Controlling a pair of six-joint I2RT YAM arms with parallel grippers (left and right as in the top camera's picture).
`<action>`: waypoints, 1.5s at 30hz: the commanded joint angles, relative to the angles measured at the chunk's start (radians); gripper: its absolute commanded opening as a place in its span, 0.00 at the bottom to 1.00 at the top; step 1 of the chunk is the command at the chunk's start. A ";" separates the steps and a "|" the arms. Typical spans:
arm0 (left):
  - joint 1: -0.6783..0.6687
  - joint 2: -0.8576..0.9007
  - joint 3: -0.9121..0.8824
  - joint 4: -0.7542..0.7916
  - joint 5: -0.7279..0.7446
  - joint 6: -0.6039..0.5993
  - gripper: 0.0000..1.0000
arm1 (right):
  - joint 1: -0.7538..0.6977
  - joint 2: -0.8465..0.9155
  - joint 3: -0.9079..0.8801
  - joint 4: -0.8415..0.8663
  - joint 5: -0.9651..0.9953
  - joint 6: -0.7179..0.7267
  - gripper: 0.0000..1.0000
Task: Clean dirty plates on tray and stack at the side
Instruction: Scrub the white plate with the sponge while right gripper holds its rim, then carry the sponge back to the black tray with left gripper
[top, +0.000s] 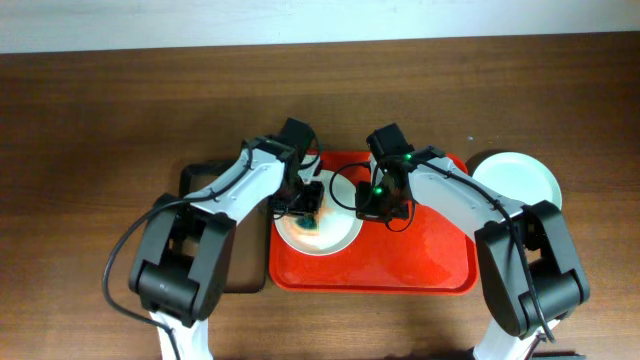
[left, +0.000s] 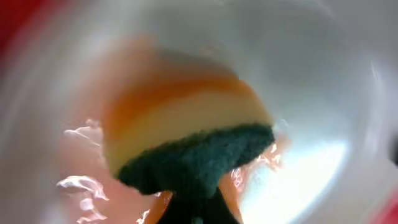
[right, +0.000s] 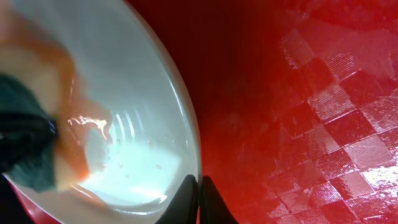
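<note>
On the red plastic tray (top: 425, 265), left claw (top: 308, 208) clamps a yellow-green sponge (left: 186, 140) onto the round white plate (top: 342, 236); right claw (right: 199, 200) pinches its rim.

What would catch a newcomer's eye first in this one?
The bright red tray at the table's middle, with a white plate on its left part smeared orange-red and wet. The left gripper presses a yellow-and-green sponge onto that plate while the right gripper pinches its right rim. A second plate sits on the table off the tray's right end.
</note>
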 joint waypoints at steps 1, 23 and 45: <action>0.066 0.037 0.109 -0.180 0.193 0.114 0.00 | 0.011 -0.005 -0.003 0.010 -0.017 -0.003 0.04; 0.067 -0.091 0.146 -0.129 -0.006 0.000 0.00 | 0.011 -0.005 -0.003 0.012 -0.018 -0.003 0.04; 0.243 -0.307 0.036 -0.195 -0.075 0.000 0.00 | 0.011 -0.005 -0.003 0.011 -0.018 -0.003 0.04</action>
